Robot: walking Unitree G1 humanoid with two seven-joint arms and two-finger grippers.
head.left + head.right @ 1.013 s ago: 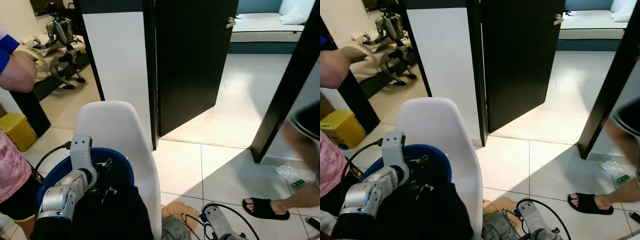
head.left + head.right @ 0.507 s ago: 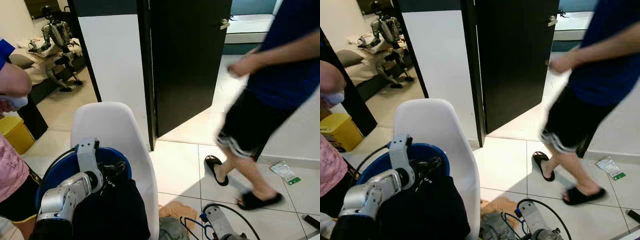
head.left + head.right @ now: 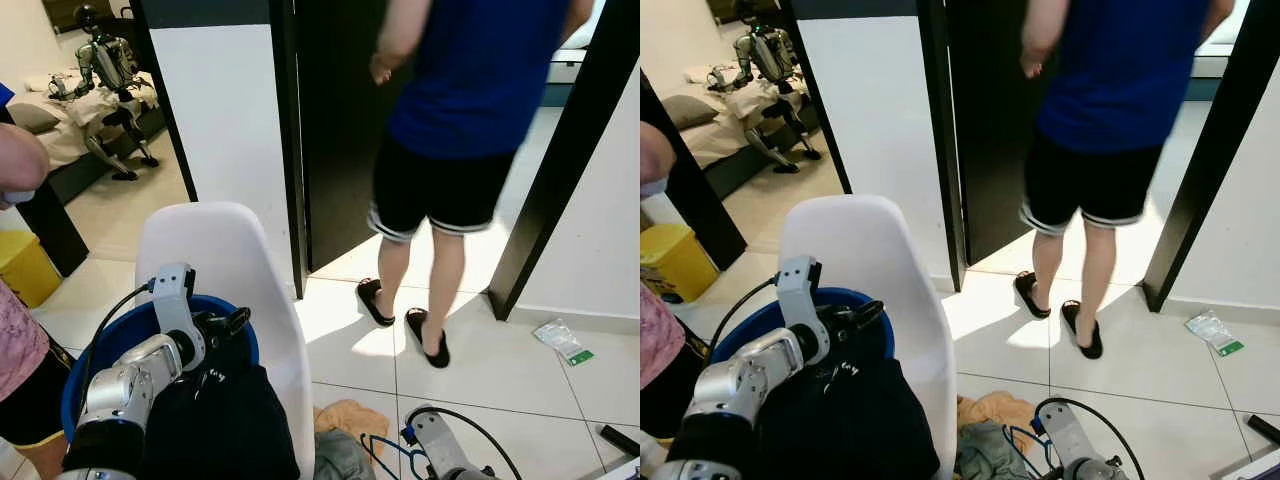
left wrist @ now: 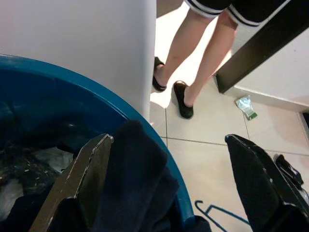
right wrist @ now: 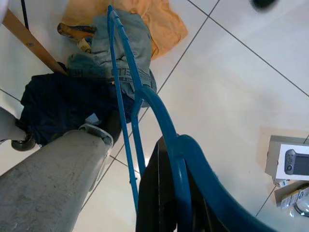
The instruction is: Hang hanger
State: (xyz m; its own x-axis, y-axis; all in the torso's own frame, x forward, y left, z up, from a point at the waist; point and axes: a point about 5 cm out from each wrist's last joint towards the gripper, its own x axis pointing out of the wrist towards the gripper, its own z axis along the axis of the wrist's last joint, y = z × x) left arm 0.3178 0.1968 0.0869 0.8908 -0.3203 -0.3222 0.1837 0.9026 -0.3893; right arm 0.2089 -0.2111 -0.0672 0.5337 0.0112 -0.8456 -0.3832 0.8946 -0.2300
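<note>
Left wrist view: left gripper [image 4: 169, 188] spread wide with nothing between the fingers, hovering over dark clothes [image 4: 130, 183] piled in the blue tub [image 3: 120, 335] on the white chair [image 3: 225, 265]. Right gripper [image 5: 166, 193] clamps the blue hanger [image 5: 128, 92] low over the floor tiles, above a heap of clothes [image 5: 120, 43]. Person [image 3: 465, 120] stands at the doorway.

Home interior, hallway between rooms: glossy white floor tiles [image 3: 520, 350], black open door [image 3: 335, 130] and black door frames, a bedroom with a low bed [image 3: 70, 110] through the left doorway, white moulded plastic chair [image 3: 225, 270], blue plastic laundry tub [image 4: 58, 92] holding dark clothes.
</note>
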